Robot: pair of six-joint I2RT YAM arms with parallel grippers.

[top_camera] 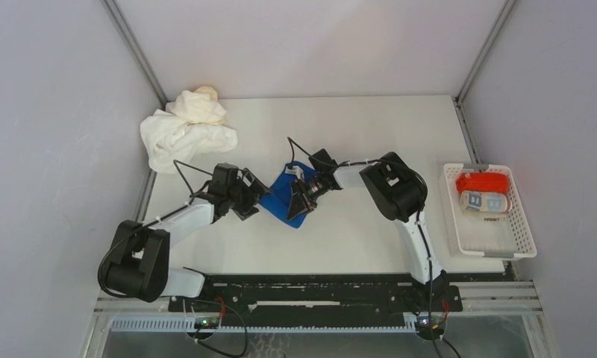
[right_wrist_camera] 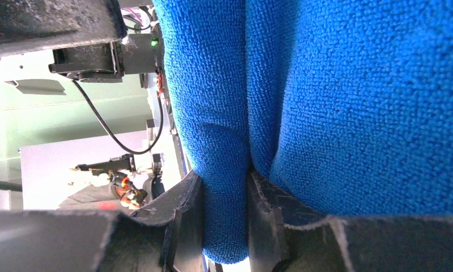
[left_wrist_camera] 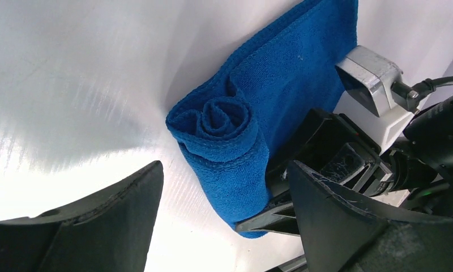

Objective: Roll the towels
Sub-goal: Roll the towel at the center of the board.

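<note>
1. Royal blue towel [top_camera: 286, 200], partly rolled, lies near the middle of the white table [top_camera: 370, 127], between the two arms. The left wrist view shows a tight spiral at one end of the roll, with flat cloth trailing behind it.
2. To do this step well, I judge, the roll must be even and snug. The pinched side should be held steady while the free gripper catches the spiral end. Both should then turn together so the layers neither slacken nor skew.
3. The right gripper [top_camera: 299, 195] is closed on a fold of the blue towel, which is pinched between its two black fingers [right_wrist_camera: 184, 209].
4. The left gripper [top_camera: 257, 200] is spread wide and holds nothing. It hovers just beside the spiral end without touching it.
5. Farther out, a heap of white and cream towels [top_camera: 185, 133] sits at the far left corner. A red roll [top_camera: 483, 181] and a light-blue patterned roll [top_camera: 483, 201] lie in the white slatted basket [top_camera: 524, 227] on the right.
</note>
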